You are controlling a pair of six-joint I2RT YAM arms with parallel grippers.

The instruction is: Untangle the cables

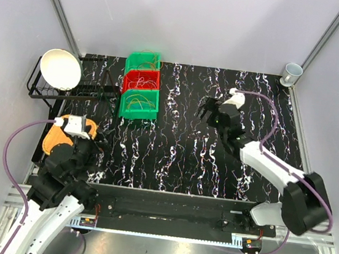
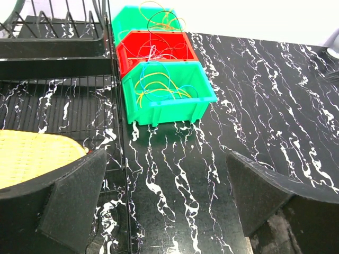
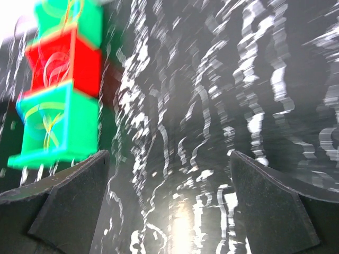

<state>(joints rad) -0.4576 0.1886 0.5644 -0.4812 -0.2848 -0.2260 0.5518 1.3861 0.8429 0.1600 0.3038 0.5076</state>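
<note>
Thin cable loops lie in three stacked bins at the table's back left: a far green bin [image 1: 143, 61], a red bin [image 1: 141, 81] and a near green bin [image 1: 139, 104]. In the left wrist view the near green bin [image 2: 169, 95] holds yellow and blue loops [image 2: 156, 87], and the red bin [image 2: 156, 50] holds pale and orange loops. My left gripper [image 1: 92, 148] is open and empty over the table, near the front left. My right gripper [image 1: 210, 110] is open and empty, right of the bins; its view is blurred and shows the bins [image 3: 58, 121] at the left.
A black wire rack [image 1: 69, 87] with a white bowl [image 1: 61, 69] stands left of the bins. A yellow woven mat [image 1: 53, 140] lies under my left arm. A cup [image 1: 292, 73] stands at the back right corner.
</note>
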